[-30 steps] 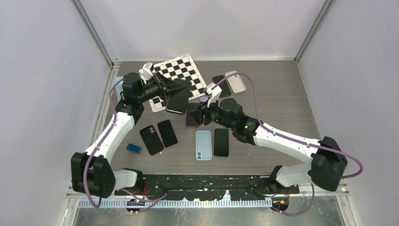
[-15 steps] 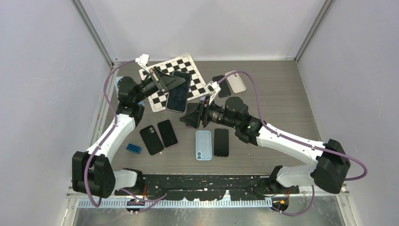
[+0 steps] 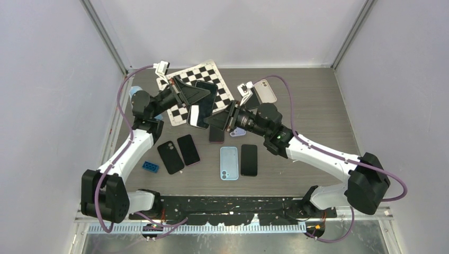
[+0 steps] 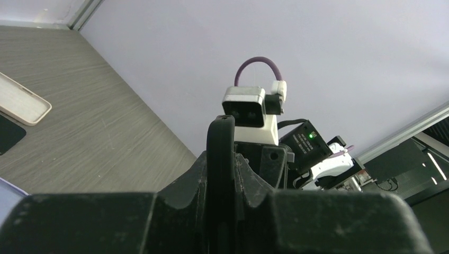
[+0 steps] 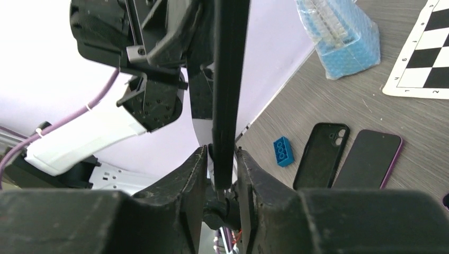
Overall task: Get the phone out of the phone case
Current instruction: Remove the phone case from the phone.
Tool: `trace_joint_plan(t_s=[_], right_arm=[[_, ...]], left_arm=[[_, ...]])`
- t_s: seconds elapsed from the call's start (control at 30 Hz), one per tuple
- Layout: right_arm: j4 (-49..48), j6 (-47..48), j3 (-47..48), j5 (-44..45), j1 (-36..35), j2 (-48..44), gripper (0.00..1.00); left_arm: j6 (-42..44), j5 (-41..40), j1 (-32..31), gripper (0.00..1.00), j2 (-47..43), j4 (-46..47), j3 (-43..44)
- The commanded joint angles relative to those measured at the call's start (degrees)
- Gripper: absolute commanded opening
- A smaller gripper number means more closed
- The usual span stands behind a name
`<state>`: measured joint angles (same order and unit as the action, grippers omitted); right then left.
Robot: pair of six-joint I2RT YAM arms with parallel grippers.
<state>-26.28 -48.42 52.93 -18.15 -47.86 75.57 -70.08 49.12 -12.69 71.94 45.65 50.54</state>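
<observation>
My left gripper (image 3: 197, 97) is shut on a black-cased phone (image 3: 204, 100) and holds it in the air above the chessboard's near edge; something white shows at the phone's lower end. In the left wrist view the phone's thin black edge (image 4: 221, 132) sits clamped in that gripper (image 4: 221, 161). My right gripper (image 3: 218, 120) has come up to the phone's near-right edge. In the right wrist view its fingers (image 5: 198, 174) straddle the end of the black edge (image 5: 229, 79), with thin slivers of gap on both sides, so that gripper (image 5: 221, 166) looks open.
A chessboard mat (image 3: 225, 79) lies at the back. On the table lie a black case (image 3: 170, 157), a dark phone (image 3: 188, 150), a light blue case (image 3: 228, 163), a black phone (image 3: 249, 160), a maroon phone (image 3: 216, 135), a clear case (image 3: 266, 91) and a blue brick (image 3: 150, 167).
My left gripper lifted and turned the cased phone. My right gripper rose higher from above the maroon phone and moved up-left until its fingers were around the held phone's edge.
</observation>
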Motion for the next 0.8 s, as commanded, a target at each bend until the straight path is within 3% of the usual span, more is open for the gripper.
trace_joint_plan(t_s=[0.0,0.17,0.47,0.63,0.77], right_arm=[[-5.5,-3.5,1.6,-2.3,1.0,1.4,0.31],[-4.9,-1.5,1.9,-4.2,1.0,2.2,0.26],[-5.8,-0.4,0.4,-8.1,1.0,2.7,0.42],[-5.3,0.6,-0.3,-10.2,1.0,2.0,0.43],[-5.2,1.1,0.0,-11.6,1.0,2.5,0.38]], left_arm=[[-1.5,-0.2,-0.5,0.00,-2.4,5.7,0.4],[-3.0,-1.8,-0.6,0.00,-2.7,5.5,0.1],[-0.1,-3.1,-0.6,0.00,-3.6,1.9,0.5],[1.2,-3.4,-0.6,0.00,-4.2,-0.8,1.2],[0.3,-3.7,-0.6,0.00,-4.2,-1.7,1.2]])
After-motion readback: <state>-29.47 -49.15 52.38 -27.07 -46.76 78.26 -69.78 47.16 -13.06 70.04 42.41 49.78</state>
